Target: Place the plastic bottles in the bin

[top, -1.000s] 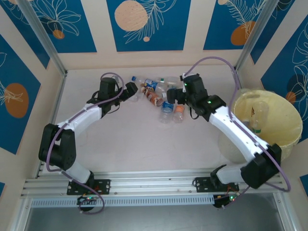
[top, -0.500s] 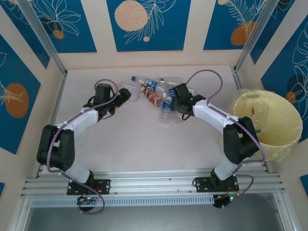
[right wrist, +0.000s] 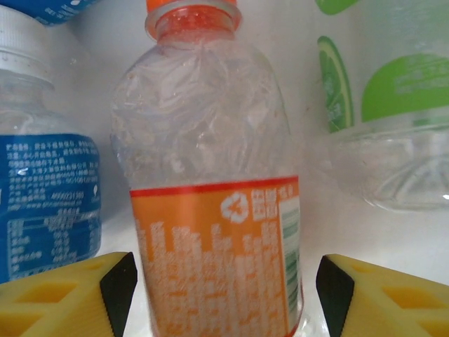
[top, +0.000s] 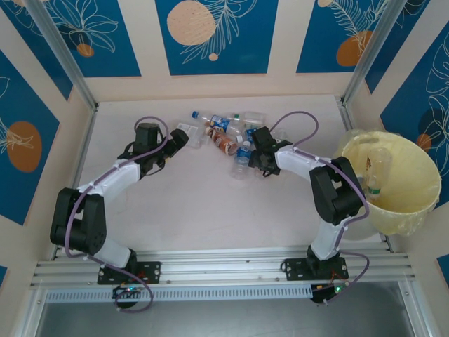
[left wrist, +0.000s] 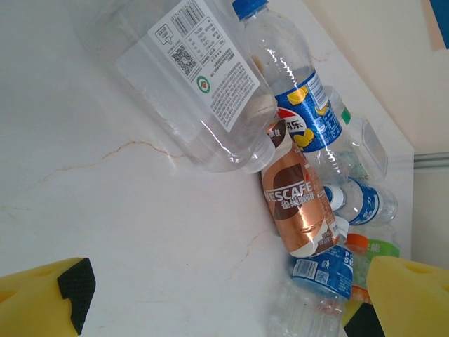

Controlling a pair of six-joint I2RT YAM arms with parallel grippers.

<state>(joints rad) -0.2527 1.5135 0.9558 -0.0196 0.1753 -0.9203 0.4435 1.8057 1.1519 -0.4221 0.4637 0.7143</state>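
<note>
Top external view, widest first: pale marbled table [top: 210, 203] between blue-and-cream walls. At the right, the round pale-yellow bin [top: 412, 210], bag-lined, with a clear bottle [top: 379, 165] upright inside. Toward the far side of the table, between the two arms, plastic bottles [top: 228, 132] heaped in a loose cluster, well apart from the bin. Left gripper [top: 184, 137] just beside the cluster's left end, right gripper [top: 258, 161] down at its right end.

Left wrist view: yellow fingers [left wrist: 49, 295] spread wide at the lower corners, mostly bare tabletop between them, so released. Ahead, on its side, a big clear bottle with a white label [left wrist: 203, 91]. Touching it, a blue-capped bottle [left wrist: 295, 105] and a brown Nescafé bottle [left wrist: 300, 203] (label up, shiny). Beyond these, smaller blue-labelled ones.

Right wrist view: crumpled orange-labelled bottle [right wrist: 217, 210], orange-capped, lying between the two yellow fingers [right wrist: 63, 291], pads close at either flank. Not yet clamped, merely straddled. Blue-labelled bottle [right wrist: 45, 189] on its left, green-labelled bottle [right wrist: 393, 105] on its right
</note>
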